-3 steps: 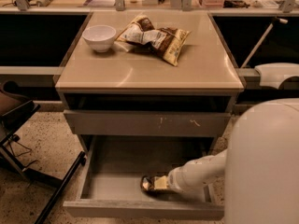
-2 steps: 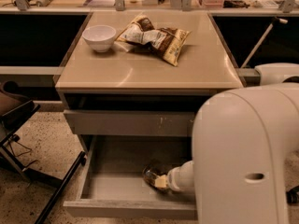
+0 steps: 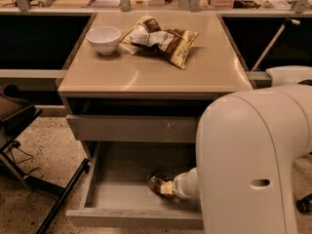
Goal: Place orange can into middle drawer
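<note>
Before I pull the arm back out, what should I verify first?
1. Middle drawer pulled open: ok.
2. Orange can inside the drawer, toward its front: ok.
3. End effector down in the drawer, at the can: ok.
4. Can resting free on the drawer floor: cannot tell, the arm hides its right side.
5. Scratched drawer front above, not over the can: ok.
6. White bowl and snack bags on the cabinet top, away from the arm: ok.
</note>
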`<state>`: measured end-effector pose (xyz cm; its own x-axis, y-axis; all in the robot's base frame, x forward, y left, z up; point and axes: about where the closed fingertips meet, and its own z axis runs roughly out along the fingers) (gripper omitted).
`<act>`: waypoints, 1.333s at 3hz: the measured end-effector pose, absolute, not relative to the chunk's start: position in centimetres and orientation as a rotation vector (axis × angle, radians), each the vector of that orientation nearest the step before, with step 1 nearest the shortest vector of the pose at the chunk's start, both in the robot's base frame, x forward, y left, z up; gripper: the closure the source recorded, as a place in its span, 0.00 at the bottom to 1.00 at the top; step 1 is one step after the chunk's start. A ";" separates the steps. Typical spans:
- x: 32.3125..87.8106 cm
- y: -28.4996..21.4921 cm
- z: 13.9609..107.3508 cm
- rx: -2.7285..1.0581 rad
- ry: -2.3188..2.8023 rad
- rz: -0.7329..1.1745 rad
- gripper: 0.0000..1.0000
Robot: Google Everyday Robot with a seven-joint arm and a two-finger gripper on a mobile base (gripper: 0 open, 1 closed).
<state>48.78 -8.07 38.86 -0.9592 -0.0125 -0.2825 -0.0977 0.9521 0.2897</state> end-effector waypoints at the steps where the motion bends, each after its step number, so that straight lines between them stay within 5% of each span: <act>1: 48.8 -8.1 38.9 -0.081 2.825 0.440 0.58; 3: 48.8 -8.1 38.9 -0.081 2.825 0.440 0.11; 4: 48.8 -8.1 38.9 -0.081 2.825 0.440 0.00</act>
<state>48.77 -8.06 38.85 -0.9592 -0.0125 -0.2825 -0.0978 0.9521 0.2897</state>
